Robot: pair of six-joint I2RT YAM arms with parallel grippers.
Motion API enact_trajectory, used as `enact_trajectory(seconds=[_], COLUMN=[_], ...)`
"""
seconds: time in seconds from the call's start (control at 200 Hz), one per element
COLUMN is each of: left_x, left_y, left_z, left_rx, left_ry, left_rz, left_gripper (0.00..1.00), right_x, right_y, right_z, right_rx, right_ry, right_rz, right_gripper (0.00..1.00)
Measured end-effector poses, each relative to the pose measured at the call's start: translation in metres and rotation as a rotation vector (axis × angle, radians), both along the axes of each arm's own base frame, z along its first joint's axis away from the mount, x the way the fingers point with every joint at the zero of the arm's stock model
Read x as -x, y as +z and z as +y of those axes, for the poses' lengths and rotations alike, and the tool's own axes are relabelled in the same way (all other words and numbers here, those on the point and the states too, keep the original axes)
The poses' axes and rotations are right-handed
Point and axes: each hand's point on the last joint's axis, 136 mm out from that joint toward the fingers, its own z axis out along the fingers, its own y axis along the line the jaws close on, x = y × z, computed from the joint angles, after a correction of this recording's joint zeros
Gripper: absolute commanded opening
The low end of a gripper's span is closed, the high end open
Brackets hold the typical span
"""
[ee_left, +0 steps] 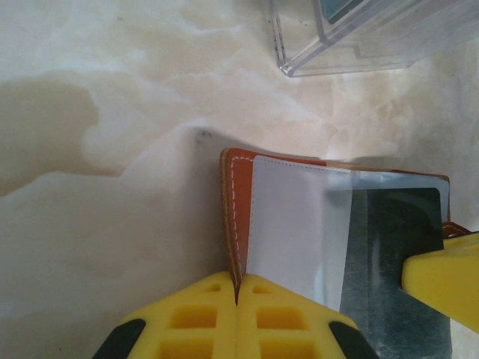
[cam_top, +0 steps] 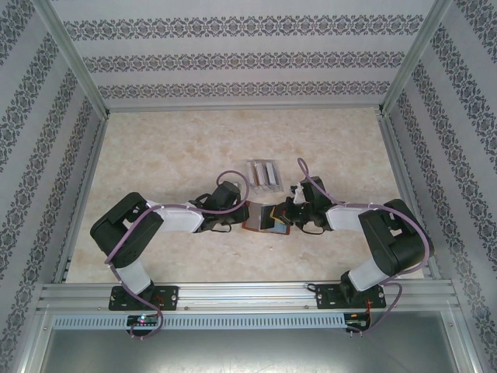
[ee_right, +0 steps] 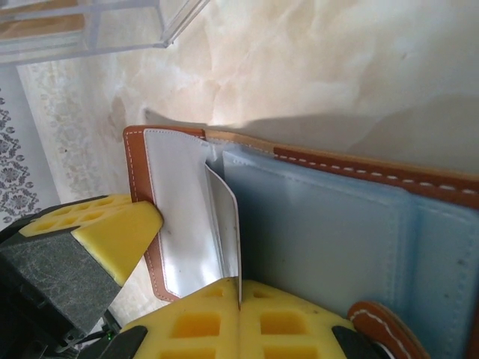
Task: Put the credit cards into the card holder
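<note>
The card holder [cam_top: 264, 217] lies open on the marble-patterned table [ee_left: 112, 224], between the two arms and just in front of a clear acrylic rack [ee_left: 359, 45]. The left gripper [ee_left: 236, 288] is closed on the stitched brown edge of the wallet's cover, pinning that side open. The right gripper [ee_right: 240, 295] is closed on a thin pale sheet standing on edge against the white inner pocket. It looks like a credit card [ee_right: 223, 224], though it could be a loose pocket flap. The main risk appears to be the card missing the pocket mouth. It is pinched along one edge only and already looks slightly bowed, so a push could buckle it or slide it behind the pocket layer rather than into it. If the left grip slips off the narrow leather edge, the cover would probably spring back and fold over the card. The two sets of yellow fingers are very near each other, so a small sideways correction could knock them together. The snap tab [ee_right: 382, 325] also sits close to the right fingers and could snag.
</note>
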Motion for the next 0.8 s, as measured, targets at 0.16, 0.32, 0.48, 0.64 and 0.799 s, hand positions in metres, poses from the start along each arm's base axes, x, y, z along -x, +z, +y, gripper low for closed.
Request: enact_trajectory(seconds=[0.16,0.32,0.48,0.64,0.799], left_x=[-0.0003,-0.0011,-0.0030,-0.0040,-0.0036], left_y=[0.0003,-0.0002,-0.0010,-0.0011,-0.0010], left_z=[-0.0001,0.0006,0.0010,-0.0008,-0.0022], left_rx=[0.000,-0.002,-0.002,0.002,0.007], left_ry=[0.001,0.010,0.024,0.025,0.022], left_rz=[0.000,0.000,0.004,0.006,0.010], left_gripper=[0.00,0.00,0.00,0.00,0.00], right_x=[-0.0023,-0.0027,-0.0038,-0.0040,0.0001], right_y=[-0.0023,-0.0012,-0.0027,-0.0006,0.0002], right_z=[-0.0036,0.0008,0.0037,0.0030,-0.0002], right_rx=[0.013,0.013,0.027,0.050,0.083], right_ry=[-0.032,-0.034,-0.036,-0.028,-0.006], right_rz=[-0.011,-0.023,-0.033,-0.041,-0.036], right_gripper=[0.00,0.08,0.17,0.28,0.32])
